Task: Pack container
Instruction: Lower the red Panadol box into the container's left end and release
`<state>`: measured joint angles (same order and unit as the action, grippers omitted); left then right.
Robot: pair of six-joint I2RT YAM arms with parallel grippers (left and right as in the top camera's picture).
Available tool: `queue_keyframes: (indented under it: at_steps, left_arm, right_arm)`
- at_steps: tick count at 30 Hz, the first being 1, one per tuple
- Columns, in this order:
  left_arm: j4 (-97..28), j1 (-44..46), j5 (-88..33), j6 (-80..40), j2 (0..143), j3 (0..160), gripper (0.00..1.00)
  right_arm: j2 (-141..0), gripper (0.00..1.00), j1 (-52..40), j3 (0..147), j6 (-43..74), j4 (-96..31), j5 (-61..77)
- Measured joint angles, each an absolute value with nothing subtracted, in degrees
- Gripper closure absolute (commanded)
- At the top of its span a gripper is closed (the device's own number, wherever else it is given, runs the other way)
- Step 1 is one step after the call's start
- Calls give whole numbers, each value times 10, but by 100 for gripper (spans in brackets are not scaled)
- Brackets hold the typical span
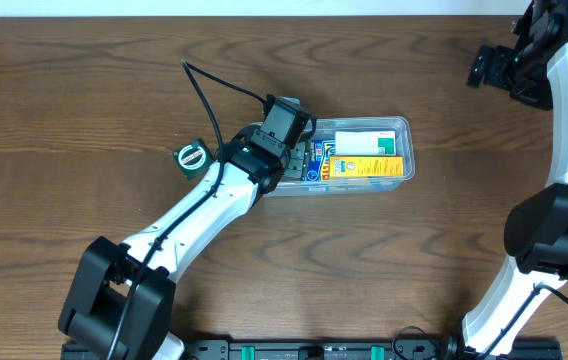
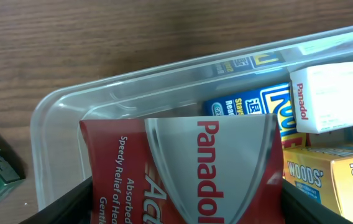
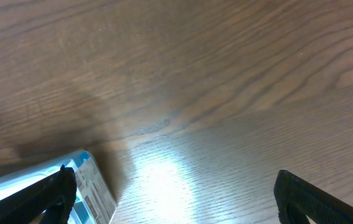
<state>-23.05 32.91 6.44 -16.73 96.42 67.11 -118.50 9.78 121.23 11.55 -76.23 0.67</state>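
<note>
Left claw (image 2: 186, 208): You have it closed across the red box (image 2: 183, 168). One dark finger sits on each side of the pack, and the fingers stand fairly wide because the box fills the gap.
Red box: It faces your left wrist camera with "Panadol" in red letters on a silver shield shape. It sits over the left end of the container (image 2: 58, 106), with its far edge reaching in past the rounded corner. You cannot tell from these views whether it touches the bottom.
Container: The clear rectangular one with the rim lies near the middle of the worktop (image 1: 84, 80). Its long side runs left to right, at the tip of your left arm.
Inside the container: A blue box (image 2: 251, 106) lies just beyond the red one. A white box (image 2: 332, 99) marked "Panadol" lies further right, towards the far wall. A yellow box (image 2: 332, 180) marked "Woods'" lies beside it along the near wall.
Green box (image 1: 192, 158): It sits on the worktop outside the container, near its left end, on the far side of your left arm from the packed boxes.
Right claw (image 3: 176, 205): Your fingers are spread fully wide, with wood grain showing between them. The claw hangs over the far right corner of the worktop, well apart from the container.
Pale box (image 3: 89, 186): A blue-and-white corner shows at the lower left edge of your right wrist view, just beside one finger. You cannot tell whether they touch.
</note>
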Motion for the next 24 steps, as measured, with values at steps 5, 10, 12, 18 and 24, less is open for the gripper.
queue_keyframes:
  at_steps: [5, 10, 12, 18, 24]
  left_arm:
    - [-229, 329, 72, -167, 973, 671, 28]
    - [-229, 329, 76, -168, 991, 671, 28]
    - [-229, 329, 76, -167, 996, 671, 28]
    - [-225, 329, 77, -168, 998, 671, 28]
    - [-225, 329, 77, -168, 998, 671, 28]
  right_arm:
    - [-1185, 1, 98, 1212, 116, -762, 7]
    - [-1185, 1, 98, 1212, 116, -762, 7]
    - [-1185, 1, 98, 1212, 116, -762, 7]
    - [-1185, 1, 98, 1212, 116, -762, 7]
    - [-1185, 1, 98, 1212, 116, -762, 7]
